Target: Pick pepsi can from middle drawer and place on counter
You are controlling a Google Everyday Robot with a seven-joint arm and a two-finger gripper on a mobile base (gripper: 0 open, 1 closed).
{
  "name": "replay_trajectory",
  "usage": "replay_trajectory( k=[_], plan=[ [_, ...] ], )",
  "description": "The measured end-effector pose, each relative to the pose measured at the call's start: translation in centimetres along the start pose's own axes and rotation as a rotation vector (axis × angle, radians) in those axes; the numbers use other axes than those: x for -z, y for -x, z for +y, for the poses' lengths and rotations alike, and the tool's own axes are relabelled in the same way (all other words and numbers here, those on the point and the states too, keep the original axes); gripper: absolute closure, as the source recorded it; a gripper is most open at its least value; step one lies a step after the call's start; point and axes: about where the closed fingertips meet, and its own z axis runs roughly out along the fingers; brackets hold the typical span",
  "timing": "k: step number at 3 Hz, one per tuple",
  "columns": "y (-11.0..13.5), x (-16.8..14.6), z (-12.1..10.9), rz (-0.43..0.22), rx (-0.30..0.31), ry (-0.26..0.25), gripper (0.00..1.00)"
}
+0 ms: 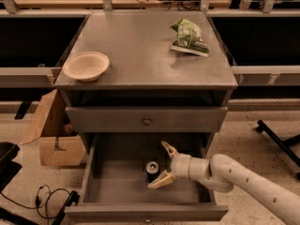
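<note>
The pepsi can (152,170) stands upright on the floor of the open middle drawer (108,186), its silver lid facing up. My gripper (164,165) reaches into the drawer from the right on a white arm and is open. One tan finger (168,149) is behind and right of the can, the other (161,180) is in front of it and right. The can sits just left of the gap between the fingers. The grey counter (140,46) is the cabinet top above.
A cream bowl (86,65) sits at the counter's left front. A green-white snack bag (188,37) lies at its right back. The closed upper drawer front (146,120) hangs over the open drawer. A cardboard box (51,135) and cables lie on the floor to the left.
</note>
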Motion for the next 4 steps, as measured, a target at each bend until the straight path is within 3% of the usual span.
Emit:
replay_trajectory(
  k=[1, 2, 3, 4],
  plan=[
    [-2.0, -3.0, 0.9, 0.003, -0.012, 0.047, 0.0],
    [-4.3, -4.9, 1.4, 0.021, -0.031, 0.071, 0.15],
    [-6.6, -6.4, 2.1, 0.044, -0.064, 0.09, 0.38],
    [-6.9, -6.9, 2.4, 0.052, -0.087, 0.104, 0.61]
  ],
)
